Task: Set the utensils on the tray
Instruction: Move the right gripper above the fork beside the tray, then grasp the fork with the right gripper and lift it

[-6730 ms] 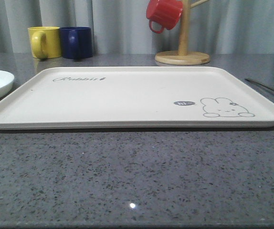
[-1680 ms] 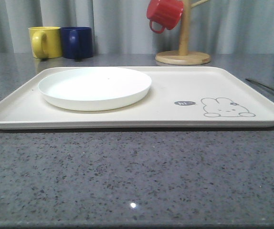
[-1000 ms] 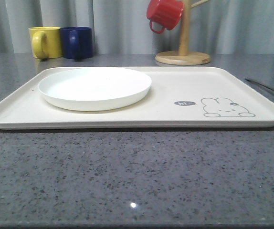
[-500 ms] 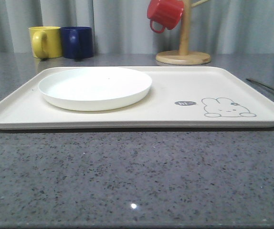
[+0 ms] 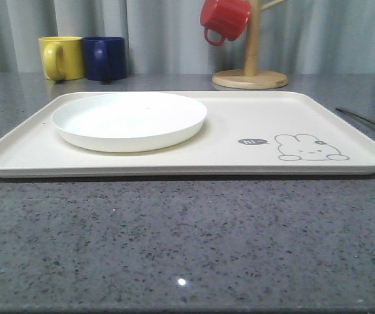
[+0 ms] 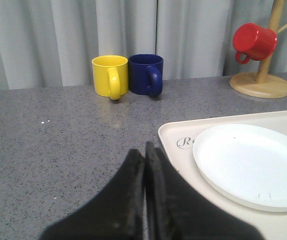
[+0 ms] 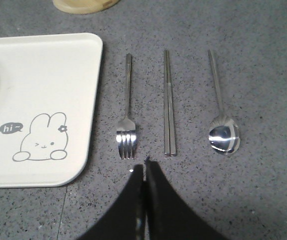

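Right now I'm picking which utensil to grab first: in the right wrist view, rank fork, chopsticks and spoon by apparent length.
1. chopsticks, longest.
2-3. fork and spoon look nearly alike; I can't rank them.

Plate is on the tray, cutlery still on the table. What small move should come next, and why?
Probably open the right claw and lower it onto the fork: the claw is shut, the fork lies just ahead of it, nearest the tray, with the chopsticks and spoon farther off.

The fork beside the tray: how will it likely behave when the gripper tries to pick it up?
The fork looks like polished metal, so probably stiff but slippery. It lies flat on the stone table, likely hard to get fingers under. Its slim handle may pivot if pinched off-centre.
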Robot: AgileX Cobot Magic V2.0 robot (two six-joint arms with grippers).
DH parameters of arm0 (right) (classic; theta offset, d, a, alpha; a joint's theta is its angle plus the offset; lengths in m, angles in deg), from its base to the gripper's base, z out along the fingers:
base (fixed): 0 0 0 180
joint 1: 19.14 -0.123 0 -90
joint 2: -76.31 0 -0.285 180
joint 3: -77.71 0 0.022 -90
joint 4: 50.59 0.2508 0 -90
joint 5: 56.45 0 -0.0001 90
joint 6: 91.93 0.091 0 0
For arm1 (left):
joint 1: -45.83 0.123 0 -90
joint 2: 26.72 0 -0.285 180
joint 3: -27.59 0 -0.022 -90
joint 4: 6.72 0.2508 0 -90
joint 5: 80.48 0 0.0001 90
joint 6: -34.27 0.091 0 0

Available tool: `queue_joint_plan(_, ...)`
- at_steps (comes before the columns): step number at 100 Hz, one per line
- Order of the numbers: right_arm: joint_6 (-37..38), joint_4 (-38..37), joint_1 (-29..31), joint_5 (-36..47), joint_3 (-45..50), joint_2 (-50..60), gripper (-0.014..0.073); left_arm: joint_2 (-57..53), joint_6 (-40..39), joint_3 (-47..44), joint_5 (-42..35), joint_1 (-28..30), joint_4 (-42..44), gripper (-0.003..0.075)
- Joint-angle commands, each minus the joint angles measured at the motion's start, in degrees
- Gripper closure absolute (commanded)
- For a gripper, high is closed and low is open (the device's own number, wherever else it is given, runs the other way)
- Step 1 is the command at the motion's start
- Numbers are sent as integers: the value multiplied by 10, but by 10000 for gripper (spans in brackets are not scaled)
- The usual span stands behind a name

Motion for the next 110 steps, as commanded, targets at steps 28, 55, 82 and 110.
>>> queue_joint_plan(28,-5,0,4,2,-29,-104,478,3,0,13,-38,1,-6,739)
queue_joint_plan(55,-5,0,4,6,-30,-104,153,3,0,13,-38,1,-6,739)
queue_joint_plan(82,-18,0,-12,32,-88,-215,181,3,0,13,-38,1,-6,739)
queue_joint_plan(110,-30,-3,-37,46,-168,-384,181,3,0,13,-38,1,-7,739)
